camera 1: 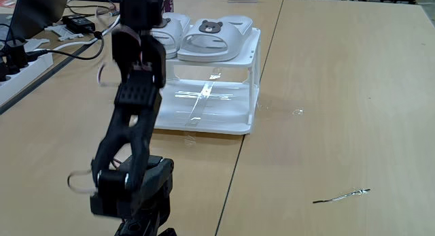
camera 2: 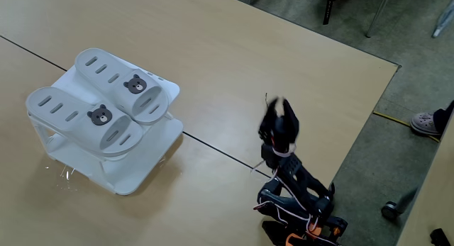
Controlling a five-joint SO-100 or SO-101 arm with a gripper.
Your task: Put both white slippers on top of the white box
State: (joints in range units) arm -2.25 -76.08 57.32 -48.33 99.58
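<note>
While both white slippers [camera 2: 106, 104] lie side by side on top of the white box [camera 2: 128, 176], the arm [camera 2: 291, 171] stands folded upright well apart to their right. Gripper [camera 2: 278, 108] raised; jaw gap cannot be told. No legible writing, bear badges only.

Two white slippers lie side by side on the white box [camera 2: 145, 171]: in a fixed view one slipper [camera 2: 117, 79] is farther and the other slipper [camera 2: 78, 118] nearer, each with one brown bear-face badge. There is one white box, with two tiers. One robot arm [camera 2: 291, 179] stands on the desk [camera 2: 234, 76], which is made of two tabletops joined at a seam. One thin stray wire [camera 1: 343, 194] lies at the near right in a fixed view. One power strip [camera 1: 17, 69] sits at the far left.
</note>
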